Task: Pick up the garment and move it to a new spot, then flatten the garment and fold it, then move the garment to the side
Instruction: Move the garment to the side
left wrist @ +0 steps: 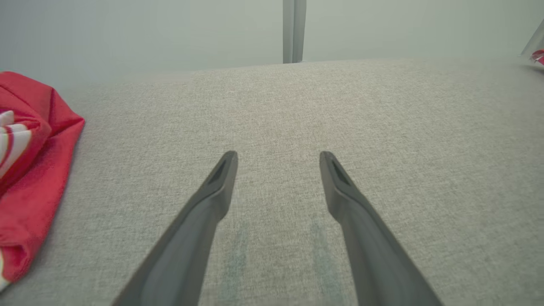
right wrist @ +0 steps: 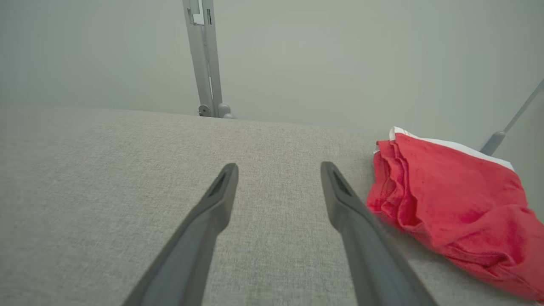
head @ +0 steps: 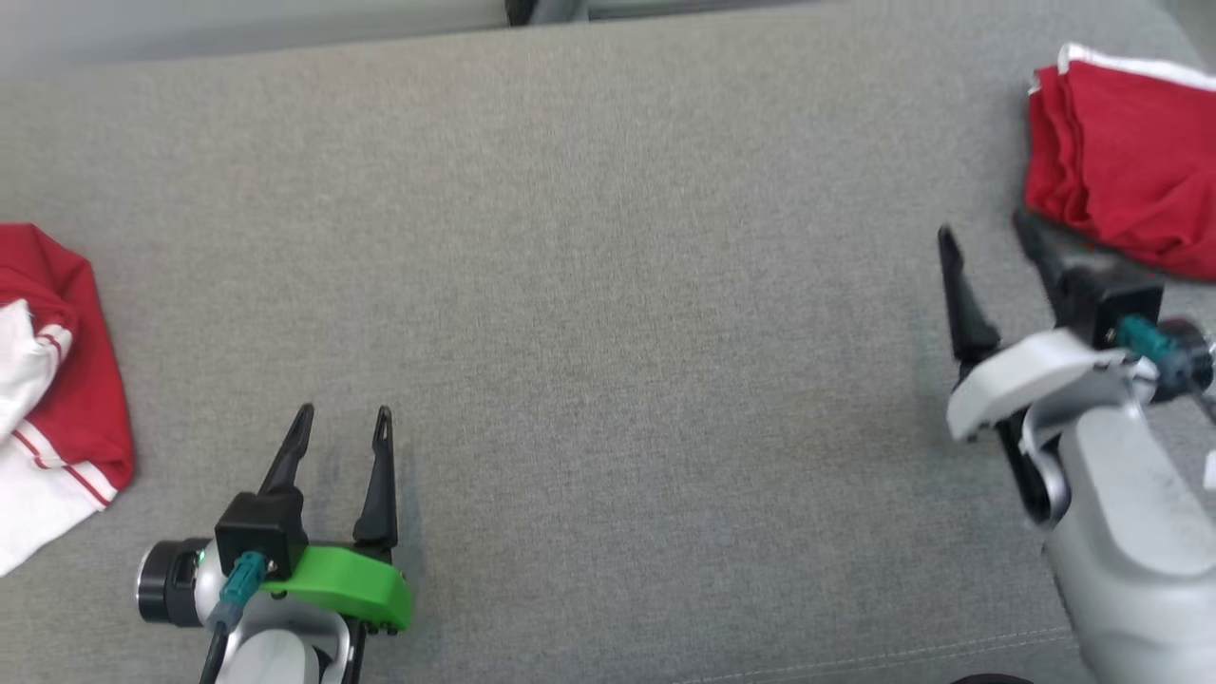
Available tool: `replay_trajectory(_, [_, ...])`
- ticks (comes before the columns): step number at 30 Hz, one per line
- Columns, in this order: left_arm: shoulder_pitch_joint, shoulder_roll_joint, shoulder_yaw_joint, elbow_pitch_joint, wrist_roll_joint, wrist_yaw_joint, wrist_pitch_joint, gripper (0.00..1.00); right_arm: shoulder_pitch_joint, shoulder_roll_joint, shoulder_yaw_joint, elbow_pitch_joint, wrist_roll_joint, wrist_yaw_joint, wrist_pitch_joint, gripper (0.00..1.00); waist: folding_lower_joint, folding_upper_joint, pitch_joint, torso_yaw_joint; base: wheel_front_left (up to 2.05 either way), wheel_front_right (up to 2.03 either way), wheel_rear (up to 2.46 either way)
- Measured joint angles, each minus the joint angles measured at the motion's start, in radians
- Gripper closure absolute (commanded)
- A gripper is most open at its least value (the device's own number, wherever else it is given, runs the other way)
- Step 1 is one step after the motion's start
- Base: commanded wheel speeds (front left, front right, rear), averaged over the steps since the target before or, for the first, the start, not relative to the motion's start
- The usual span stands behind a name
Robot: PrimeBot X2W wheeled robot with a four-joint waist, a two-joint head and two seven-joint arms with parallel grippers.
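Note:
A folded red garment (head: 1126,161) with a white edge lies at the far right of the grey fabric surface (head: 608,285). In the right wrist view the garment (right wrist: 459,208) sits just right of my right finger, apart from it. My right gripper (head: 983,226) (right wrist: 279,166) is open and empty, its tips just left of and below the garment. At the lower left my left gripper (head: 343,413) (left wrist: 278,157) is open over bare fabric, holding nothing.
A crumpled red and white garment (head: 66,380) (left wrist: 29,170) lies at the left edge, left of my left gripper. A grey metal post (right wrist: 204,59) (left wrist: 294,29) stands behind the surface's far edge. A stitched seam runs near the front edge.

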Motion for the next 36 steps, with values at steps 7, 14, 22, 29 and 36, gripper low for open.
replay_trajectory(7, [0.061, -0.004, 0.027, 0.023, -0.024, 0.007, 0.000, 0.00, 0.139, 0.055, 0.037, -0.008, 0.043, 0.000, 0.000, 0.00, 0.0000, 0.0000, -0.110, 0.003, 0.00, 0.00, 0.00])
replay_trajectory(14, [0.121, -0.005, 0.057, 0.035, -0.045, 0.018, 0.000, 0.00, 0.254, 0.087, 0.048, -0.032, 0.031, 0.000, 0.000, 0.00, 0.0000, 0.0001, -0.198, 0.005, 0.00, 0.00, 0.00])
replay_trajectory(22, [0.153, -0.006, 0.075, 0.039, -0.046, 0.023, 0.000, 0.00, 0.325, 0.122, -0.007, -0.081, 0.013, 0.000, 0.000, 0.00, 0.0000, 0.0000, -0.252, 0.011, 0.00, 0.00, 0.00])
replay_trajectory(29, [0.158, -0.006, 0.082, 0.040, -0.053, 0.026, 0.000, 0.00, 0.351, 0.136, -0.016, -0.101, 0.005, 0.000, 0.000, 0.00, 0.0000, 0.0000, -0.253, 0.010, 0.00, 0.00, 0.00])
replay_trajectory(36, [0.161, -0.006, 0.075, 0.044, -0.058, 0.027, 0.000, 0.00, 0.357, 0.138, -0.010, -0.106, 0.000, 0.000, 0.000, 0.00, 0.0000, 0.0001, -0.246, 0.018, 0.00, 0.00, 0.00])
